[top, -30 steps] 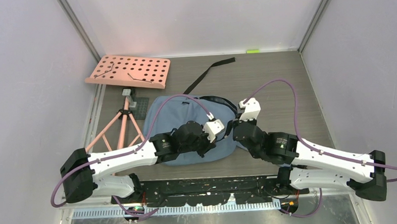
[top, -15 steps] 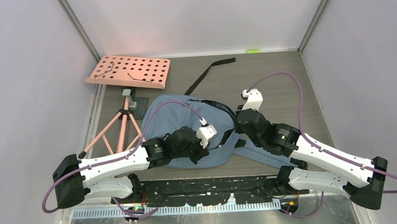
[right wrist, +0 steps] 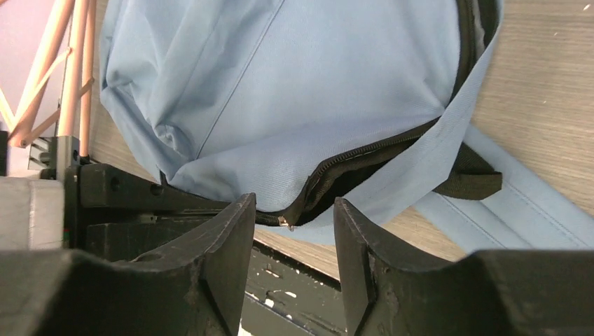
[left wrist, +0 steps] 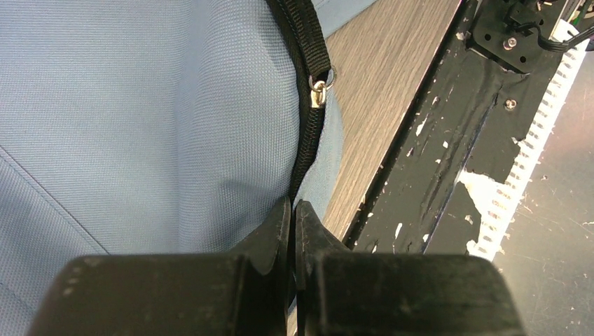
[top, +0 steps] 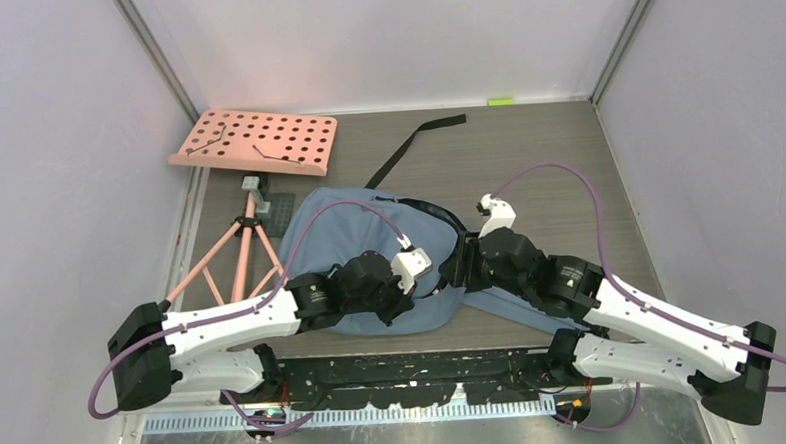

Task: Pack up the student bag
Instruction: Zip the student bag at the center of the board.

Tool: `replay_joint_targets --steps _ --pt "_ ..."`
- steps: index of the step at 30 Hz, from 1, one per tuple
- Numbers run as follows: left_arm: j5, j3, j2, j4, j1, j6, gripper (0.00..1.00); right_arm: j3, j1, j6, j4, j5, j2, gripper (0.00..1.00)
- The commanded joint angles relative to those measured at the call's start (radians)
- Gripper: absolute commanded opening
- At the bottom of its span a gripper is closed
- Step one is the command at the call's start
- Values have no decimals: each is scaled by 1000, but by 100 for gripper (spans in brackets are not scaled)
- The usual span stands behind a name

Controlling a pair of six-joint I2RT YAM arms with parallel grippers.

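The student bag (top: 370, 238) lies flat on the desk (top: 557, 165), slumped and creased. It is soft cloth that looks light and near empty, so it will fold and drag rather than lift as one piece. The firm places to take hold are the black zip (right wrist: 371, 157) tape, the seams and the webbing, not the loose panel.

The left gripper (left wrist: 293, 210) has its jaws pressed together, and the zip tape runs straight in between their tips, so they seem to pinch that edge. The zip pull (left wrist: 319, 87) sits just ahead of them. The right gripper (right wrist: 294, 203) has its jaws apart around nothing. The parted zip mouth gapes just beyond their tips, with a shoulder strap (right wrist: 532, 210) off to one side.

I judge that the long axis runs away from both sets of jaws, with the mouth end nearest them and the webbing strap (top: 411, 146) trailing off the far end.
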Motion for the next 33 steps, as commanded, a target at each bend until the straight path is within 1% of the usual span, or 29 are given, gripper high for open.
replay_joint_targets --steps 1,6,12,19,21,25,29,33 --pt "1 7 2 -6 -1 -14 0 -3 0 49 30 -53 41 52" --pt "1 0 -8 -7 -1 -23 0 5 -2 54 29 -60 90 51" --pt "2 -9 -9 0 0 -32 0 10 -1 67 36 -32 120 38" --pt "2 -10 -4 9 0 -36 0 19 -1 77 30 -23 163 34" --pt "2 -12 -3 11 0 -36 0 19 -1 83 29 -12 168 28" --pt "0 -18 -3 8 -1 -38 0 26 -1 93 12 10 166 8" --pt "-16 -20 -5 -6 0 -41 0 34 -1 96 -21 37 145 1" --pt "-21 -25 -6 -14 -1 -42 0 41 -1 102 -66 80 97 1"
